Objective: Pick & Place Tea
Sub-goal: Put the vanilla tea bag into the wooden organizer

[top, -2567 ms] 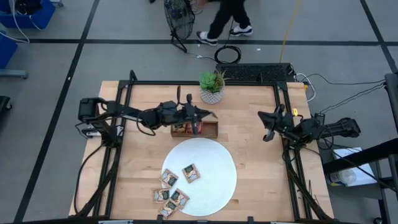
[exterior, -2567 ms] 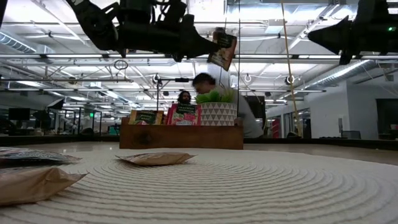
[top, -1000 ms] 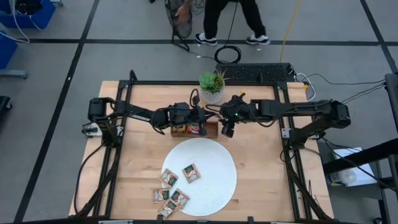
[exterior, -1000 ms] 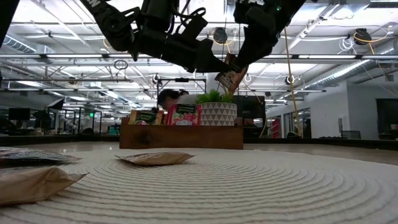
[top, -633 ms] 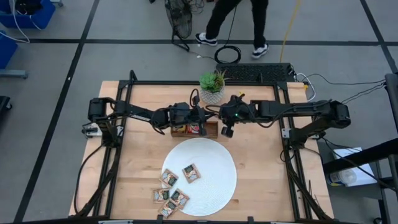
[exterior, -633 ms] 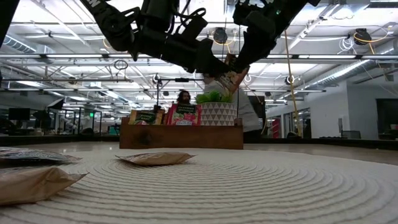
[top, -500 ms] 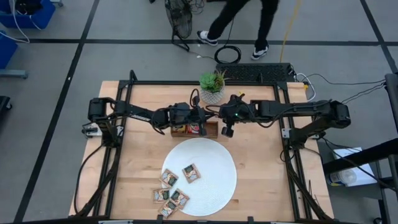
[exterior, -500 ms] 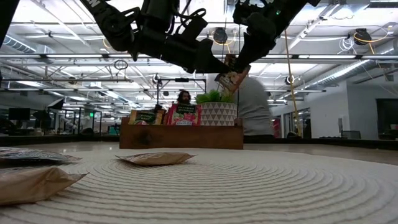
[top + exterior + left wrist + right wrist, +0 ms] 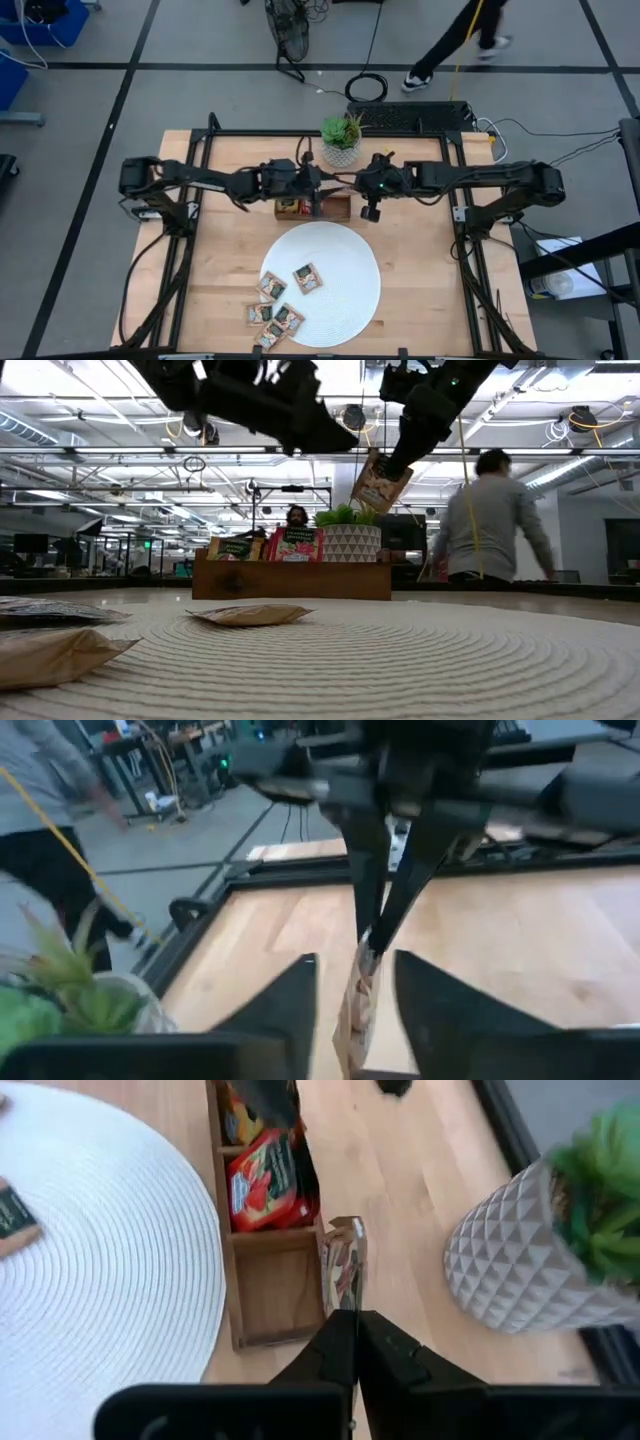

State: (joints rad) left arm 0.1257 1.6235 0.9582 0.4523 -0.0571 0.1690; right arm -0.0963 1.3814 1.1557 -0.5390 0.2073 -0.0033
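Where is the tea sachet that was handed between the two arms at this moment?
The tea sachet hangs from the right end effector, above the wooden tray's end compartment, beside the potted plant; the left end effector is open, close by it.

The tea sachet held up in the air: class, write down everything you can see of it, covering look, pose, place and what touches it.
The sachet is a small flat square packet, tan with dark and reddish print. It hangs tilted in mid-air, pinched at its upper edge by the right gripper, whose fingers are shut on it. It is above the end of the wooden tray, near the plant pot. The left gripper is open, its fingers apart on either side of the sachet without clearly touching it. Nothing else touches it.
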